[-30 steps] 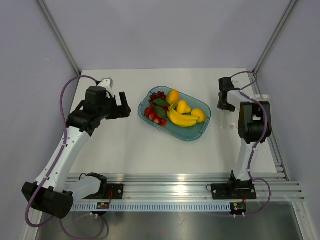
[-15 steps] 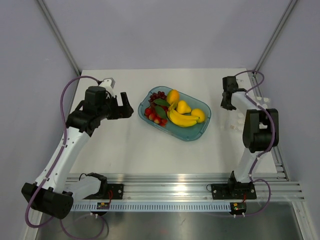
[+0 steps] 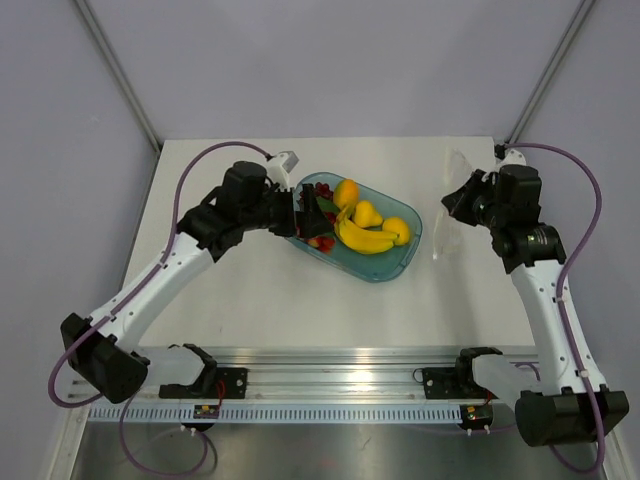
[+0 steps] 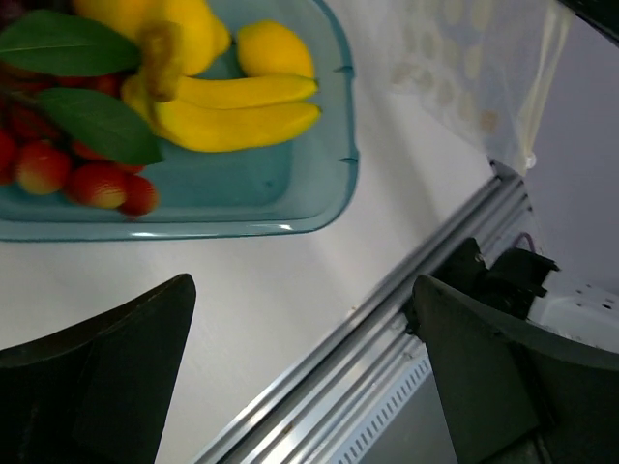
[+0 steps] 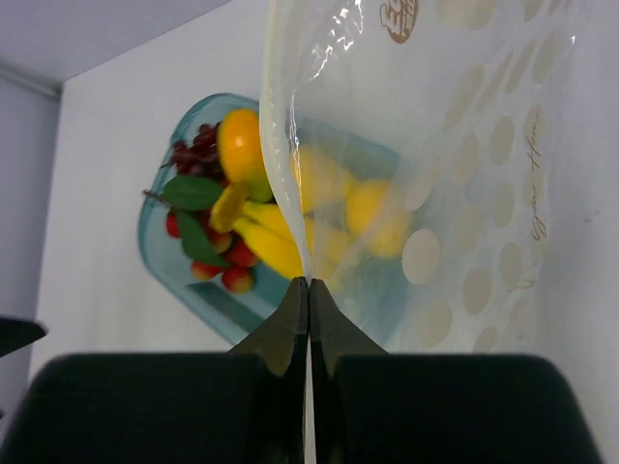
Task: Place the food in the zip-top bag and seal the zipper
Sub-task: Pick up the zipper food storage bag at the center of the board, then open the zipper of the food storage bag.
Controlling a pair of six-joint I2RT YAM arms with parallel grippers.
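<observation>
A: Where's the food [image 3: 360, 228]?
B: In tray [image 3: 388, 274], middle of counter [image 3: 250, 295]. Left gripper [image 3: 299, 213], jaws wide, is at its left end, so it's the nearest arm.
A: Bag?
B: Zip-top bag [image 3: 447, 215] hangs to the rt of tray, pinched in right gripper [image 3: 460, 197].

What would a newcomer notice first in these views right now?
Most striking is the bright toy fruit piled in the teal tray at the middle of the table: yellow bananas, an orange, red strawberries. Next comes the dotted clear bag, pinched in the shut right gripper and held up at the table's right side. The left gripper hovers open at the tray's left edge.
</observation>
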